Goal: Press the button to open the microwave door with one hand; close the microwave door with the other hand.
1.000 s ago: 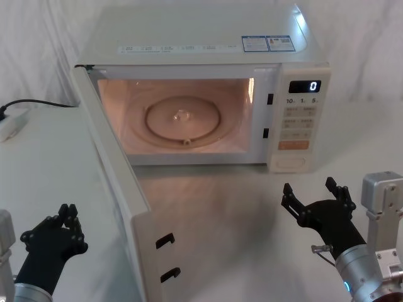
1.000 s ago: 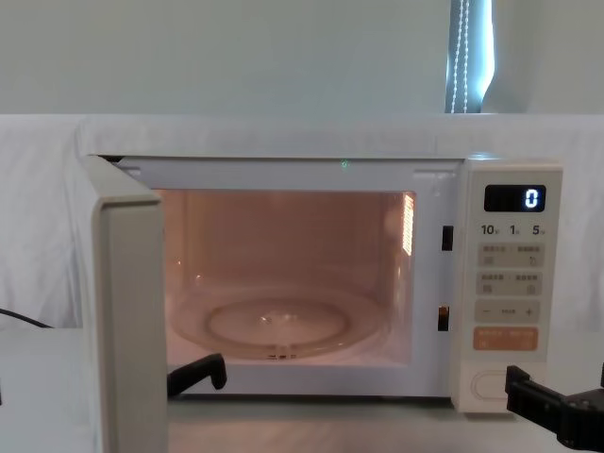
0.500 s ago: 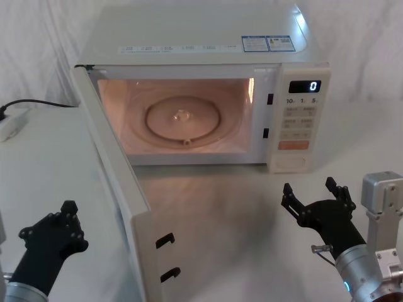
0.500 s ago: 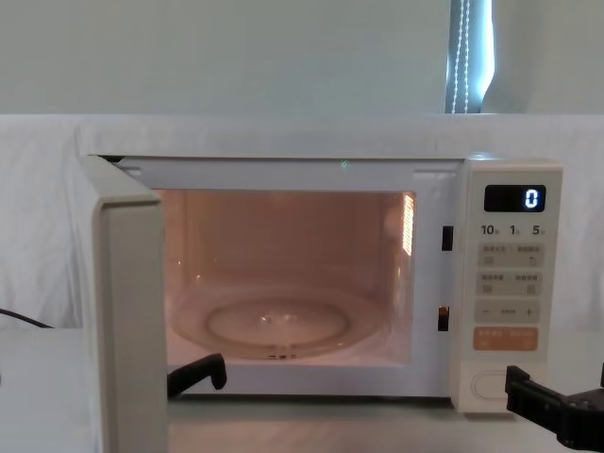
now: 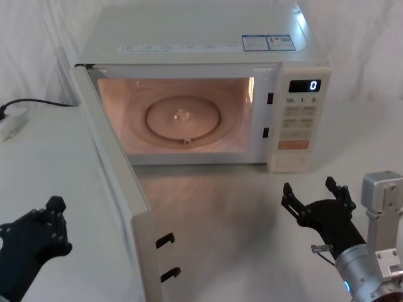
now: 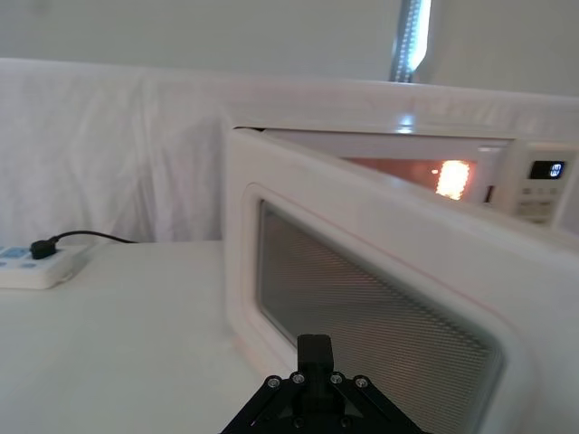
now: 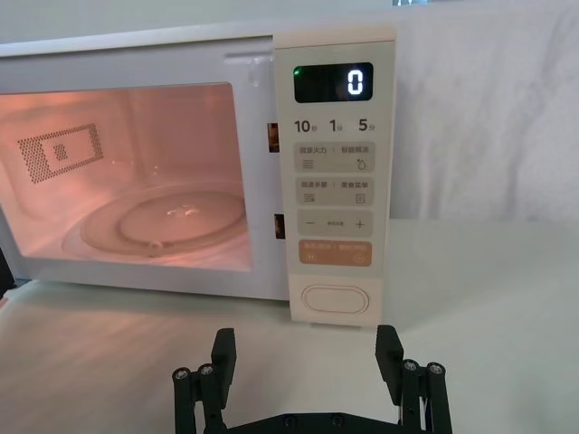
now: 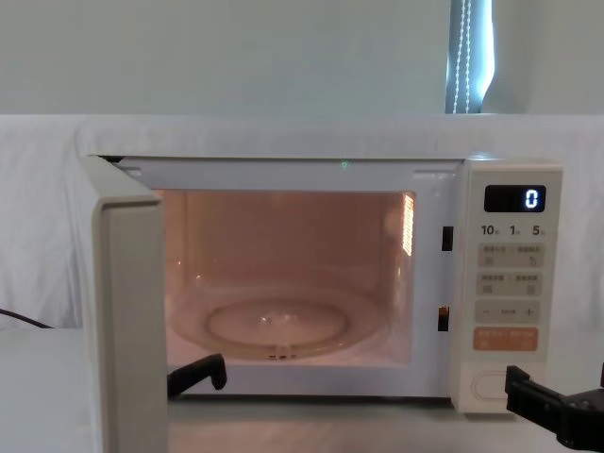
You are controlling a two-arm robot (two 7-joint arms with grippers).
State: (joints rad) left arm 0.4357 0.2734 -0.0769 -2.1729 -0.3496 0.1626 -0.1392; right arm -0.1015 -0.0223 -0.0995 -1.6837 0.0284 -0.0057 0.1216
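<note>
The microwave door (image 5: 116,182) stands swung wide open toward me, its edge-on panel (image 8: 127,321) at the left of the lit cavity (image 5: 182,116). The left wrist view faces the door's dark window (image 6: 362,307). My left gripper (image 5: 50,207) hangs low at the left, outside the door and apart from it, fingers shut with nothing held; its tip (image 6: 315,348) points at the window. The cream pill-shaped button (image 5: 291,162) (image 7: 336,299) (image 8: 489,384) sits at the bottom of the keypad panel. My right gripper (image 5: 308,187) (image 7: 306,339) hovers open in front of and below it, not touching.
Two black latch hooks (image 5: 167,257) stick out of the door's free edge. A white power strip (image 5: 12,123) (image 6: 32,267) with a black cable lies on the table at the far left. White cloth covers the table (image 5: 239,207) and backdrop.
My left gripper has drawn back and to the left, farther from the open door. The right gripper and the door have not moved.
</note>
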